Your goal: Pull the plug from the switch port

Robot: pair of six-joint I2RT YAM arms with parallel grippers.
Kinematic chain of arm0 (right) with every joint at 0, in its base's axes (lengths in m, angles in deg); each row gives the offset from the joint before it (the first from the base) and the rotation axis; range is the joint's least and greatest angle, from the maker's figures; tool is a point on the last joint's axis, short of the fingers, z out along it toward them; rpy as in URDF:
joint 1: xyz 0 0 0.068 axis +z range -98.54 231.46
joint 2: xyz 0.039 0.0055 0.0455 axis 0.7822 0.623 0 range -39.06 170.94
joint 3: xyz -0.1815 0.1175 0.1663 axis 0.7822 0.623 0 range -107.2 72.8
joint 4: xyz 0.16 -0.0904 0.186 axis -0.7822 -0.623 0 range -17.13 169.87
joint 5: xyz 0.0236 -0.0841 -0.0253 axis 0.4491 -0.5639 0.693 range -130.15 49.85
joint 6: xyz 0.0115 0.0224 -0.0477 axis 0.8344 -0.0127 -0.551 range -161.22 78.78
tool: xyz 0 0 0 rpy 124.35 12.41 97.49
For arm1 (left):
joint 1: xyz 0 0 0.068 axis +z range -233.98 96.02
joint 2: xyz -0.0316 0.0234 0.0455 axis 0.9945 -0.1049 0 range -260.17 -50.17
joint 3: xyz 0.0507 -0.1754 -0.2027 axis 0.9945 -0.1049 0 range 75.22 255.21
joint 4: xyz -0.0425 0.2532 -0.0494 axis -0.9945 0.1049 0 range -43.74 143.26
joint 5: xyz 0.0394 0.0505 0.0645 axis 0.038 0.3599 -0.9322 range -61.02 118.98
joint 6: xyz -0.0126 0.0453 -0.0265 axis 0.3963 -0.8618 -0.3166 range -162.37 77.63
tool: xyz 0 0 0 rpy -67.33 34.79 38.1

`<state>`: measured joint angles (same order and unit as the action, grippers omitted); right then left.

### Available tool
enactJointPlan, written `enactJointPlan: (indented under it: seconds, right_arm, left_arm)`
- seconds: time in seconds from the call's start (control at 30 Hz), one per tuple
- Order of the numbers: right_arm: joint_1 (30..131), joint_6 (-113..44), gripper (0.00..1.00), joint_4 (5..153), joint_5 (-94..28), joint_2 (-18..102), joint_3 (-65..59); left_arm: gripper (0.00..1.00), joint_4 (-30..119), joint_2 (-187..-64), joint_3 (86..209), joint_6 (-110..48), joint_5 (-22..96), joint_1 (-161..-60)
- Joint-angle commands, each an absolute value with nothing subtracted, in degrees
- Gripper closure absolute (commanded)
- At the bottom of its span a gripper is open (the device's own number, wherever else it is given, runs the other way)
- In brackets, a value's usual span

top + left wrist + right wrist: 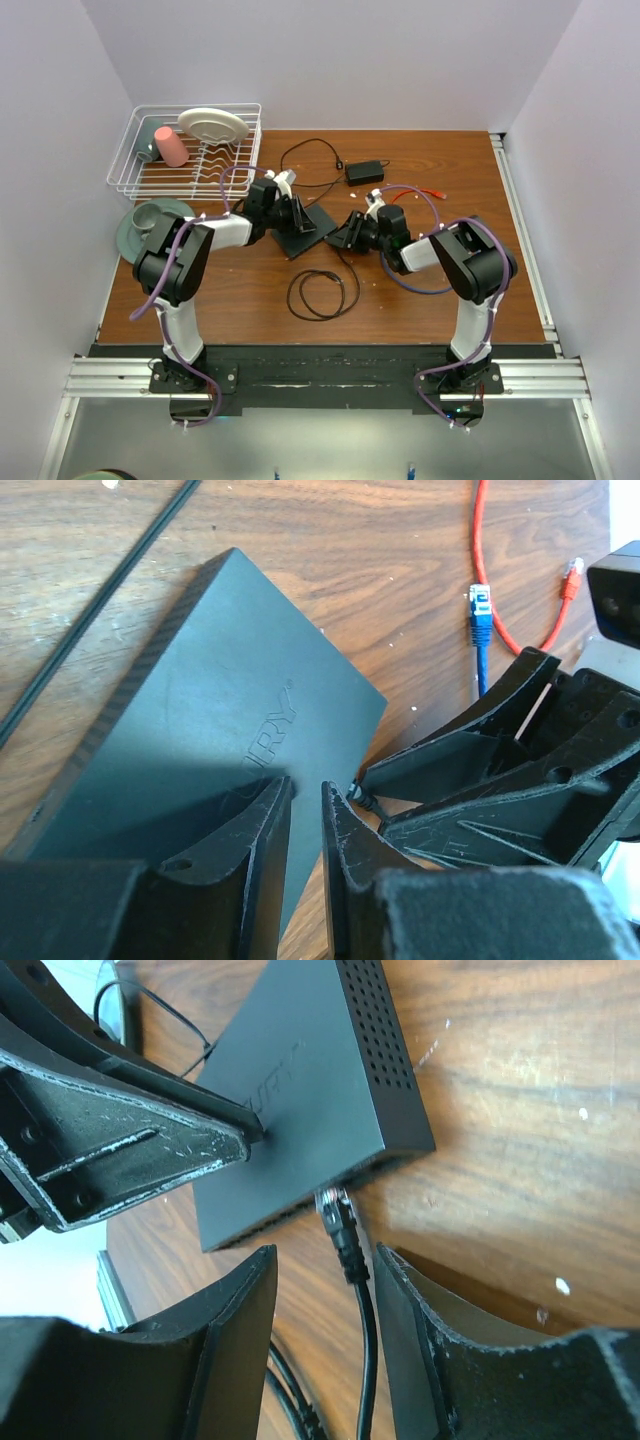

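**A:** Here, where did the switch (305, 232) lie?

**B:** Flat at the middle of the bench (420, 300), turned cornerwise between the two arms. Its socketed edge faced right and near, towards the right arm.

**A:** Why was the left hand (307, 785) set on it?

**B:** As a brace, by my judgement. Its fingers were drawn almost together, with a slim gap and nothing seen between them. One fingertip (225, 1145) bore on the switch's top face. A thin, light box would probably slide along with a pulled cable, and pressure from above would hold it in place.

**A:** And the right hand (322, 1265)?

**B:** It stood open, with one finger on each side of the plug (340, 1222). There was space on both sides and no contact was shown. The plug sat in a port on the edge nearest that hand, and its black cable (367, 1360) trailed back between the fingers. The hand was lined up along the cable, presumably so that a pull would run straight out of the socket rather than across it.

**A:** What did the next move call for?

**B:** Probably closing on the plug body, not on the cable. Whether a latch tab needed pressing could not be told.
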<state>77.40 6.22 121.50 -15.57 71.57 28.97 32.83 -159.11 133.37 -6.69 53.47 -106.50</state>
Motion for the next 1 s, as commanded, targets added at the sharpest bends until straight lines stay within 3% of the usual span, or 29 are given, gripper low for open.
enactJointPlan:
  seconds: [0.0,0.27,0.5,0.97]
  right_arm:
    - [77.39,4.57,0.53,125.31,-19.05,72.21,28.06]
    - [77.04,3.95,0.55,125.75,-18.09,75.11,26.13]
    - [76.25,4.92,0.73,128.03,-16.86,76.78,26.65]
    - [75.72,6.85,0.65,131.29,-13.43,79.33,26.83]
  left_arm:
    - [0.76,38.00,-158.54,135.07,-10.12,51.04,-105.95]
    - [0.76,38.18,-160.12,135.07,-10.56,51.13,-105.77]
    - [0.76,38.26,-160.65,135.24,-10.73,51.39,-105.77]
    - [0.76,37.65,-161.70,135.07,-10.38,51.66,-105.77]
